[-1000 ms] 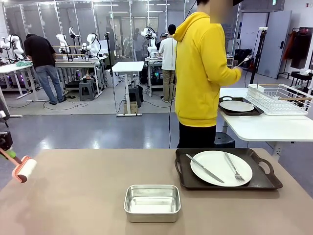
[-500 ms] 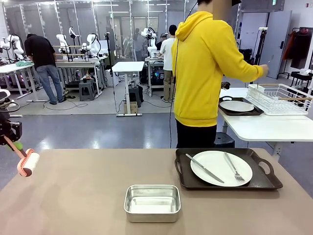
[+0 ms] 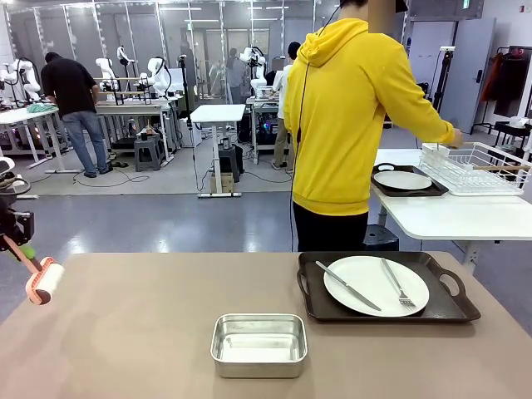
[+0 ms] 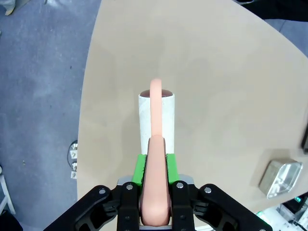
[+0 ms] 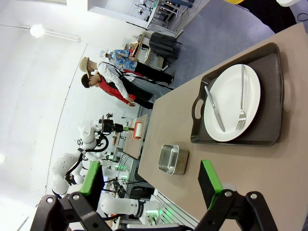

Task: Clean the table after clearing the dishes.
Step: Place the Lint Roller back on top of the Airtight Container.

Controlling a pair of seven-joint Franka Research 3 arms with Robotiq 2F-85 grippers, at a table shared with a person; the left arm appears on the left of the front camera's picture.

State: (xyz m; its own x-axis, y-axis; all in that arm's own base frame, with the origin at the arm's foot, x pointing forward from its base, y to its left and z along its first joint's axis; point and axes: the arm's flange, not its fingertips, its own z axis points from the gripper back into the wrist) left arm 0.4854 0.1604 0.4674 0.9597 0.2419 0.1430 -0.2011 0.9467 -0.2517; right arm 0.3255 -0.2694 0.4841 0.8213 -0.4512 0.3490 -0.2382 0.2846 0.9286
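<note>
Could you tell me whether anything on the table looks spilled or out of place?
Nothing stands out: the plate sits flat on its tray, knife and fork on it; the pan stands upright.

Left hand (image 4: 155, 168) clamped; right hand (image 5: 150, 180) spread wide.

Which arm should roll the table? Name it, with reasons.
Left: the left end effector is shut on the lint roller, held at the left edge of the table. The right end effector is open and empty.
</note>
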